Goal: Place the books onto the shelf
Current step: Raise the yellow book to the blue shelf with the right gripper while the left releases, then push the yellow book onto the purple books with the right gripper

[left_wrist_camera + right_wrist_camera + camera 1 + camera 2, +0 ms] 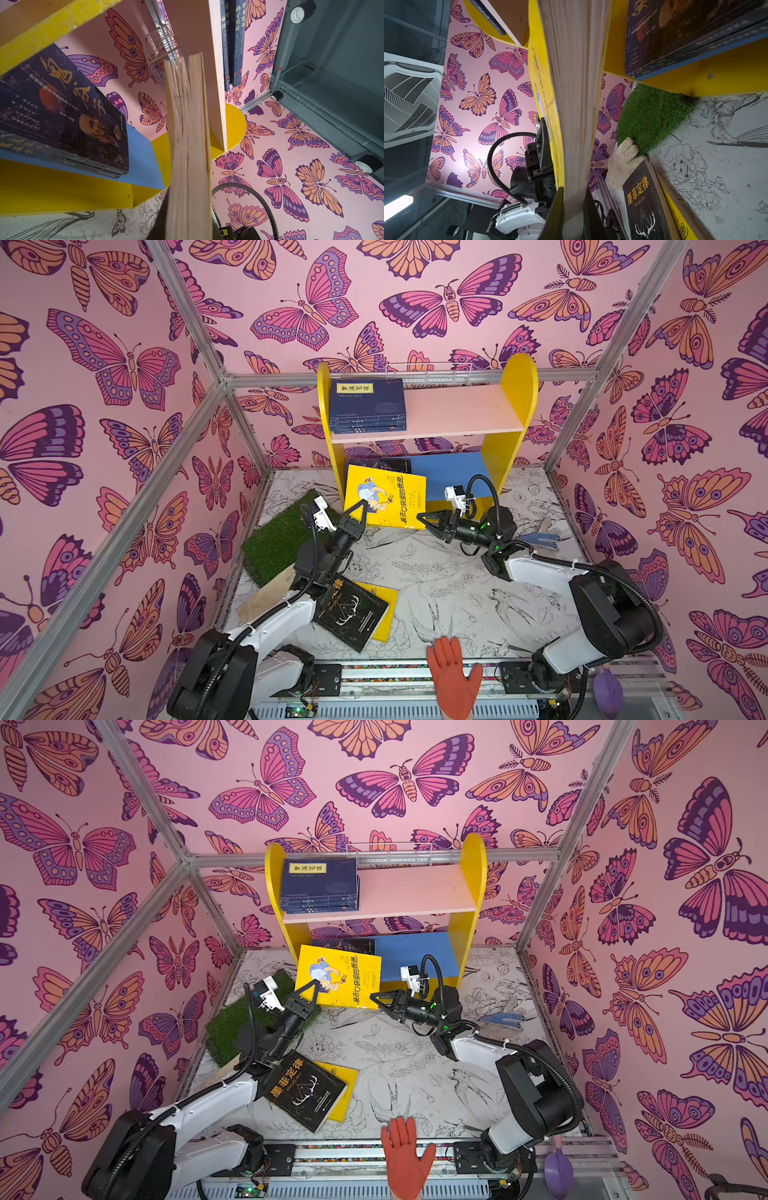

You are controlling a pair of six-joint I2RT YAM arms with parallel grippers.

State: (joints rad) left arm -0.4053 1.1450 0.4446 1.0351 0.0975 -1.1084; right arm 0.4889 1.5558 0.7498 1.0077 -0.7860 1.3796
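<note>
The right end effector (422, 519) is clamped narrow on one near corner of the yellow book (386, 493). The left end effector (358, 511) straddles the opposite near edge and truly pinches it. The book hangs tilted just before the shelf (513, 406). It is best to level it first, then slide it flat onto the blue lower board (453, 475), without shoving the dark portrait book (382, 465) lying there.

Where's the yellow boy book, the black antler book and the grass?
yellow book (395, 497): a top view, middle of its front cover.
black antler book (305, 1091): a top view, on the white antlers.
grass mat (272, 541): a top view, its green middle.
</note>
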